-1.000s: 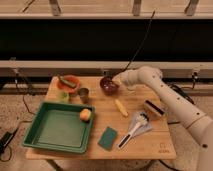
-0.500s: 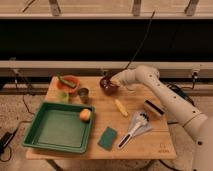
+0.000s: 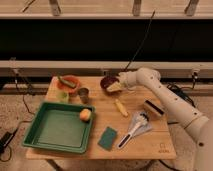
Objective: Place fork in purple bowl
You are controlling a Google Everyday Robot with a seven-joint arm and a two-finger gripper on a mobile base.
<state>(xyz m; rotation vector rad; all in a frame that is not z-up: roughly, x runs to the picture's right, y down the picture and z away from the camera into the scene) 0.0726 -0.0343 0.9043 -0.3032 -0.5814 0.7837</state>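
Open gripper at pale fork (image 3: 114,87) over purple bowl (image 3: 106,81).

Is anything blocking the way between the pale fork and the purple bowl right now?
Nothing visible does. The claw is at the right rim of the round, dark maroon-purple bowl, with the slim pale cream-yellow fork right over that rim. The stubby yellow corn-like piece lies nearer the table's front, out of the way.

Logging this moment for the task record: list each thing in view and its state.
Round dark purple bowl: upright at the table's back edge.
Slim pale cream fork: over the bowl's rim, at the hand.
Robot's hand: at the bowl's right rim.
Green plastic tray: flat, holding an orange round fruit.
Orange bowl: upright, something green inside.
Yellow corn-like piece: lying on the table.
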